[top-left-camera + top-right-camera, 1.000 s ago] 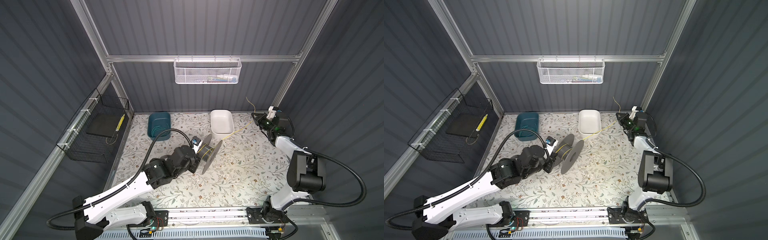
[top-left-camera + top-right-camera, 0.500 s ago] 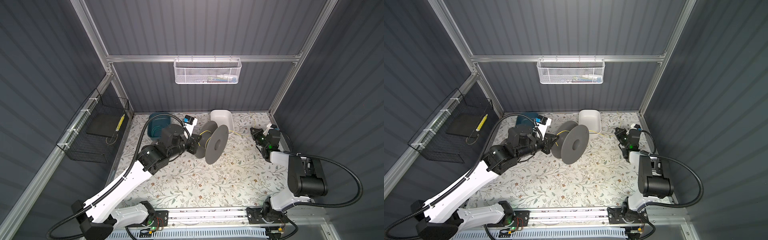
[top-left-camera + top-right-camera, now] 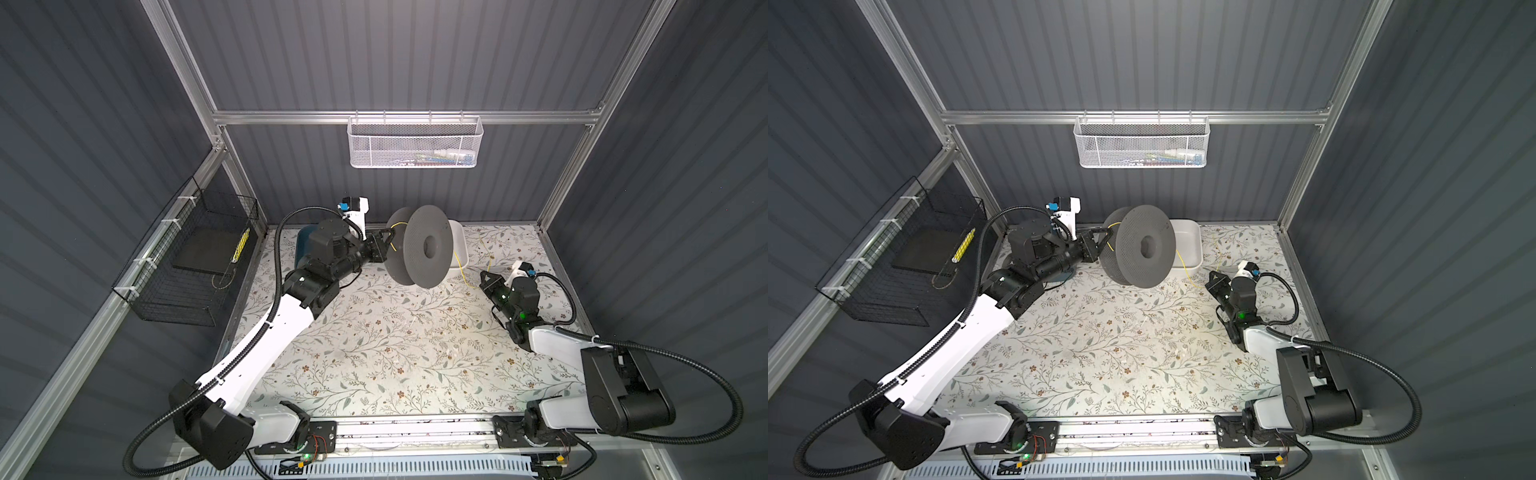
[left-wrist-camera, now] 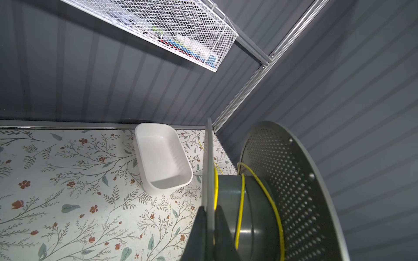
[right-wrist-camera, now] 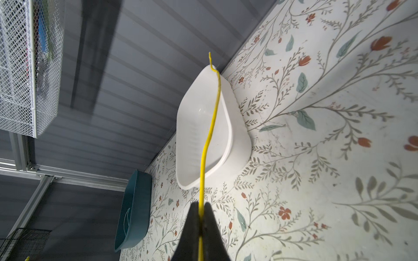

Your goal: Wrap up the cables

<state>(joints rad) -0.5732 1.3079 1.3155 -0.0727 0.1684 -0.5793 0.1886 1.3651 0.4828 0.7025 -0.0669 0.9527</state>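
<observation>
Grey spool (image 3: 415,268): aloft on edge, covering the left end of the white tub (image 3: 460,246) in both top views.
Left gripper (image 3: 387,245): clamped on the spool's flange rim, left of the tub.
Right gripper (image 3: 485,277): pinched tight on the cable (image 5: 212,126), right of the tub.
Cable: yellow; loose turns on the spool's hub, trailing past the tub.

My white, floral-printed tabletop (image 3: 374,353) carries two things at its back edge: a white rectangular plastic tub (image 3: 1188,245) and, apart from it, a teal plastic tub (image 5: 134,203). A thin yellow wire (image 3: 458,266) dips beside the white tub; whether it touches the tabletop I cannot tell.
</observation>
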